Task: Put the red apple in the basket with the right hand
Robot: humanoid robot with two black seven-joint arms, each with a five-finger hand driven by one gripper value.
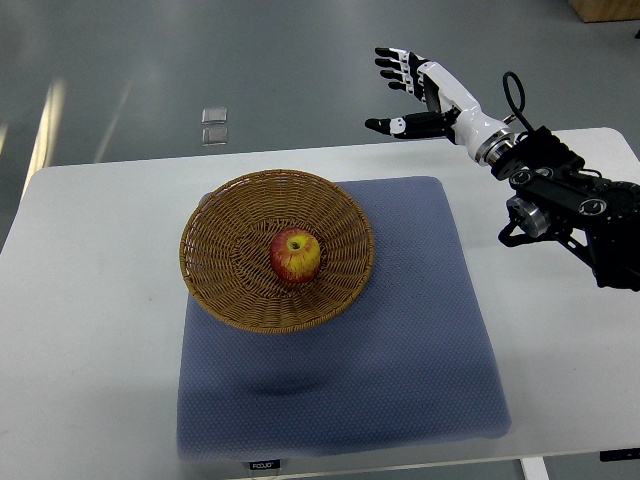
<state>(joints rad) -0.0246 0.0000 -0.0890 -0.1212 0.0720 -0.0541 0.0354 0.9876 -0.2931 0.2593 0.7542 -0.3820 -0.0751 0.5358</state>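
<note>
White table (90,330): rounded far corners, fills the near and middle ground, running out of view at the near, left and right edges. Blue-grey padded mat (400,370): roughly square, lying flat on the table's centre, small label at its near edge. Floor (200,60): smooth grey, glossy, beyond the table's far edge, with a pale streak of reflected light at far left. Small clear square item (214,125) on the floor, far centre-left. Wooden furniture corner (608,10): far right, mostly cut off.
</note>
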